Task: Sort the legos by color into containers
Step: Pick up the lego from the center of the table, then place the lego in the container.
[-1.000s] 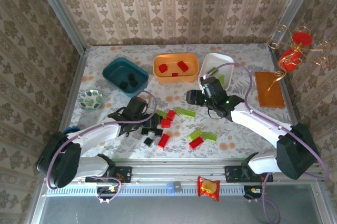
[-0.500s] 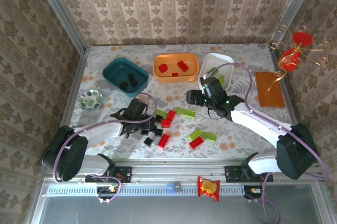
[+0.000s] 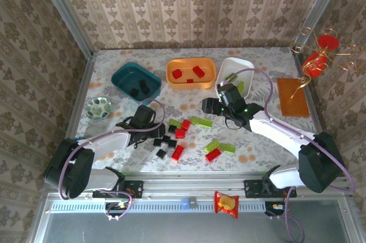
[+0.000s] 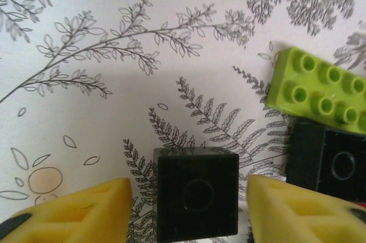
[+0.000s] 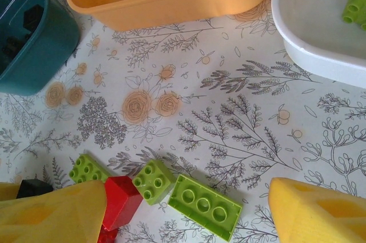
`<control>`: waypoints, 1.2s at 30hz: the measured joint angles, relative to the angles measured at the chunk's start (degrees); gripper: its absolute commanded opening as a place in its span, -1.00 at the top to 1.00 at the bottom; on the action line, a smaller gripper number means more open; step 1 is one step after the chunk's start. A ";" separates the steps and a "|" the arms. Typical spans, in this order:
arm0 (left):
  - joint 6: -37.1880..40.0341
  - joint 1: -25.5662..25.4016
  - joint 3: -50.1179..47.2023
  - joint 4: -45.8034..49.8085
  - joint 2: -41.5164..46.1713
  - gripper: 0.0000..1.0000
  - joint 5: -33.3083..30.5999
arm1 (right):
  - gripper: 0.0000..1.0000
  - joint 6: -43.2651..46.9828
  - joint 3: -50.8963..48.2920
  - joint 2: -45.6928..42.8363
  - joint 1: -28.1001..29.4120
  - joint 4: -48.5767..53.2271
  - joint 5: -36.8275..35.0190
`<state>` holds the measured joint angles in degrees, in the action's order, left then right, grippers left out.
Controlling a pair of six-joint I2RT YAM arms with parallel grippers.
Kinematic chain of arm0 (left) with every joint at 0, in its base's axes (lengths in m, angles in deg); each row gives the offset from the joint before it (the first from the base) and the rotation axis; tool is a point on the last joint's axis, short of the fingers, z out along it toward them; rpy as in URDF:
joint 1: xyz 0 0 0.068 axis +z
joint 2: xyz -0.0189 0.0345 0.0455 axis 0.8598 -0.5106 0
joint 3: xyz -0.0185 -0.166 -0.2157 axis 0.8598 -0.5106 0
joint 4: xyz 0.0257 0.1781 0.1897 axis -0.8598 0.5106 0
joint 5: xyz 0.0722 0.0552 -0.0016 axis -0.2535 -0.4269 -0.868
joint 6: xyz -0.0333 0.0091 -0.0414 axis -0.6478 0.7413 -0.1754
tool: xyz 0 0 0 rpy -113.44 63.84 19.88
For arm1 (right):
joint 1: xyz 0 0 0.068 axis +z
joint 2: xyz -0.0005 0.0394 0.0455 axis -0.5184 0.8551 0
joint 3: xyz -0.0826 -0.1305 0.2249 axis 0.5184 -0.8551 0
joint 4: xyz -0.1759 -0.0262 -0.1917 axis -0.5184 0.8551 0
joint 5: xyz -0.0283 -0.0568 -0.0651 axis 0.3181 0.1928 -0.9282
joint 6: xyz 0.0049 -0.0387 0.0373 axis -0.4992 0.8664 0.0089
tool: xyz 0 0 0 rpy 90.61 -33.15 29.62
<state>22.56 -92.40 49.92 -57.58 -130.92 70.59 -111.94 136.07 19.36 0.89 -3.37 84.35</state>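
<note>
Straddling a black square brick (image 4: pixel 197 200) on the tablecloth (image 4: pixel 86 111), the left gripper (image 4: pixel 189 190) stands released, with a gap on each side, apparently lining up a pinch bound for the teal tray (image 3: pixel 120 77). The right gripper (image 5: pixel 189 194) hangs unclenched above lime bricks (image 5: pixel 205 206).

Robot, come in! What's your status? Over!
Left end effector open, straddling black lego. Right end effector open above green legos. Second black lego close beside.

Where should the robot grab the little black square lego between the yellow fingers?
By its two flat side walls, straight down from above. The black square lego sits flat with room on each side; the next black brick lies apart, to its right.
</note>
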 measured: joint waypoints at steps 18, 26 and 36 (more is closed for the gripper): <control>0.26 5.70 11.43 3.89 5.09 0.35 -5.62 | -0.52 0.00 0.68 0.00 0.00 0.46 0.00; 0.26 16.04 28.17 -0.33 -11.02 0.39 -5.62 | -0.52 -0.20 1.51 -0.02 0.00 2.03 0.00; 1.64 20.02 41.03 3.63 -26.40 -0.33 -5.55 | -0.53 -0.20 1.53 -0.52 0.00 3.61 0.57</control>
<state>24.20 -72.38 90.95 -53.95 -157.32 65.04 -112.14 137.60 18.84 0.89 0.23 84.92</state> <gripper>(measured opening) 0.605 0.763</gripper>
